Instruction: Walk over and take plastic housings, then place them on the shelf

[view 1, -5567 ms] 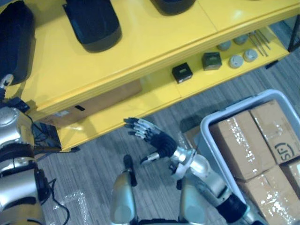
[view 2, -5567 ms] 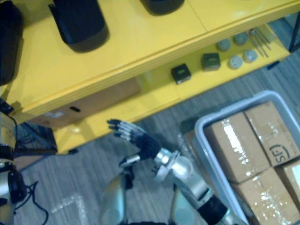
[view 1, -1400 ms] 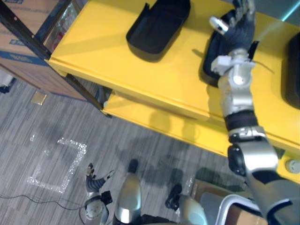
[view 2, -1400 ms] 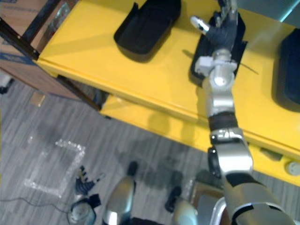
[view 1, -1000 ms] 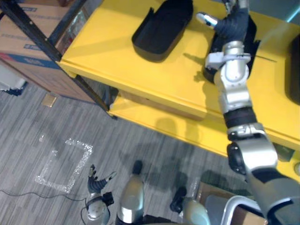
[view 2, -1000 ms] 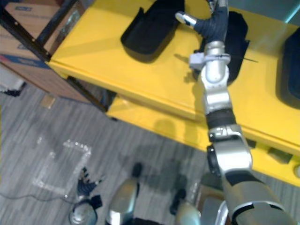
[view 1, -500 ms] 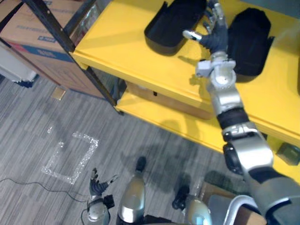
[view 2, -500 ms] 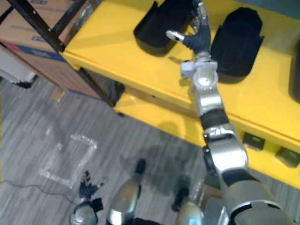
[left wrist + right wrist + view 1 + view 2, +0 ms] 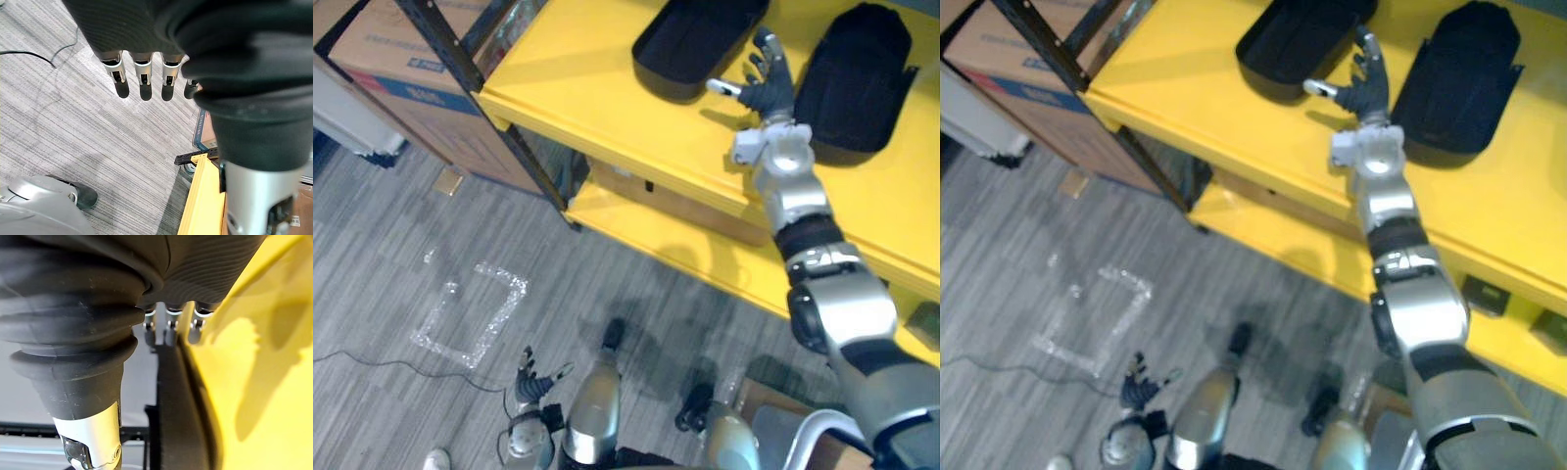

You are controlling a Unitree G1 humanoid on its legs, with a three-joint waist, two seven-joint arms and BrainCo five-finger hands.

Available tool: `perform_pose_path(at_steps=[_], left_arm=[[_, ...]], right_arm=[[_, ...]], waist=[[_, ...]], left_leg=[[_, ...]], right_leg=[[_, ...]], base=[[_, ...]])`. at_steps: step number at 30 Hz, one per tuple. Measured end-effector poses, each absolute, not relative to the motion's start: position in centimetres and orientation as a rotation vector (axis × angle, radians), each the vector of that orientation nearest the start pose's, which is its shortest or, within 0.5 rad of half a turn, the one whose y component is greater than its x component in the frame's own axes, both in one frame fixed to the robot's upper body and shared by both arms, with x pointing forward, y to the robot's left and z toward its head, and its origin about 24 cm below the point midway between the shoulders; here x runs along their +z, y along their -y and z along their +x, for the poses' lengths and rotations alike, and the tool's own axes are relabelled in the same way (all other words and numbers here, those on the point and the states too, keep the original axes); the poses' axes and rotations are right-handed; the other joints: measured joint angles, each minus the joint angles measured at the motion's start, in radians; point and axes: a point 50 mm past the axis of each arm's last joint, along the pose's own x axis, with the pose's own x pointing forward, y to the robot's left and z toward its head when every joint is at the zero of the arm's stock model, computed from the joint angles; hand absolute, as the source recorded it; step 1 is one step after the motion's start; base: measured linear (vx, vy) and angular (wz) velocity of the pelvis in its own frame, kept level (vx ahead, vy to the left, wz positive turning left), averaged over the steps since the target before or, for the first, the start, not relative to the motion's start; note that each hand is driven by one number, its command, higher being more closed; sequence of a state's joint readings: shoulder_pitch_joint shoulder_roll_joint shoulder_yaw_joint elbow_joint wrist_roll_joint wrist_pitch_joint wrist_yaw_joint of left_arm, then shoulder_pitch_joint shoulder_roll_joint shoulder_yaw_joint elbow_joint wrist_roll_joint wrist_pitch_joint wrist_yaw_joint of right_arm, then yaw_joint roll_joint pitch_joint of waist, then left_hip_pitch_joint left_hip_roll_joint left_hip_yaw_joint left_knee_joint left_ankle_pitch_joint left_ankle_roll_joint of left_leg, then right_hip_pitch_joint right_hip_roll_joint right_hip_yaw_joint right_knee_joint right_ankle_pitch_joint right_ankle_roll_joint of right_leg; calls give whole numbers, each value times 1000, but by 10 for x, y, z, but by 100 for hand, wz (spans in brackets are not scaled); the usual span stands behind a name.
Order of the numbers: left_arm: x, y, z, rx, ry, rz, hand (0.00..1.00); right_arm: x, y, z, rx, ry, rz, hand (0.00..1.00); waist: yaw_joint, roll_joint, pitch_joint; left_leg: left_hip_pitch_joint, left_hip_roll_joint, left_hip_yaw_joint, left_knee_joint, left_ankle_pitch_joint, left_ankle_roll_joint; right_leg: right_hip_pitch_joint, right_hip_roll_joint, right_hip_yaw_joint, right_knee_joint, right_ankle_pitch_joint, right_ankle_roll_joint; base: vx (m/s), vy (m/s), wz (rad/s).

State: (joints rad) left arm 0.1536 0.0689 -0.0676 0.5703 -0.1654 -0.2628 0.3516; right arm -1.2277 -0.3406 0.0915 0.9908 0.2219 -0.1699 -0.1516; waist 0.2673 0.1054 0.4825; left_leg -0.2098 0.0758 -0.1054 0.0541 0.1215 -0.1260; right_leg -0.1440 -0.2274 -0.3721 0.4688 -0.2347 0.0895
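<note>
Two black plastic housings lie on the yellow shelf top (image 9: 607, 108): one (image 9: 695, 39) to the left, one (image 9: 857, 73) to the right. My right hand (image 9: 766, 86) hovers over the shelf in the gap between them, open with fingers spread, holding nothing. In the right wrist view its fingers (image 9: 168, 323) point past a housing's black edge (image 9: 171, 396) beside the yellow surface (image 9: 254, 357). My left hand (image 9: 533, 390) hangs low over the grey floor; its fingers (image 9: 142, 73) are straight and hold nothing.
A black shelf post (image 9: 460, 69) stands at the shelf's left end, with a cardboard box (image 9: 382, 59) behind it. The lower shelf level carries a brown box (image 9: 675, 196) and small dark parts (image 9: 1484, 294). A tape square (image 9: 470, 313) marks the floor.
My right hand has left the right-hand housing, moved left into the gap between the two, and drawn back toward the shelf's front edge. The camera has shifted too. The left hand still hangs.
</note>
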Motion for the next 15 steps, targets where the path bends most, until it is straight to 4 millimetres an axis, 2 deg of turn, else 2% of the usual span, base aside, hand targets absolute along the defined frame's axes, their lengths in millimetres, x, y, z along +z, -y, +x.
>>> perform_pose_path(at_steps=[5, 15], left_arm=[[-91, -178, 169, 392, -484, -22, 0], [-91, -176, 169, 398, -486, -19, 0]], right_arm=[[271, 171, 418, -116, 428, -140, 0], [275, 174, 417, -116, 454, -160, 0]], waist=[[9, 17, 3], [21, 21, 3]], left_leg=[[-21, 1, -1, 23, 1, -2], [-39, -2, -7, 27, 0, 1]], right_leg=[[-18, -1, 2, 18, -6, -5], [-50, -16, 2, 55, -29, -8]], base=[[0, 0, 0], [-23, -5, 2]])
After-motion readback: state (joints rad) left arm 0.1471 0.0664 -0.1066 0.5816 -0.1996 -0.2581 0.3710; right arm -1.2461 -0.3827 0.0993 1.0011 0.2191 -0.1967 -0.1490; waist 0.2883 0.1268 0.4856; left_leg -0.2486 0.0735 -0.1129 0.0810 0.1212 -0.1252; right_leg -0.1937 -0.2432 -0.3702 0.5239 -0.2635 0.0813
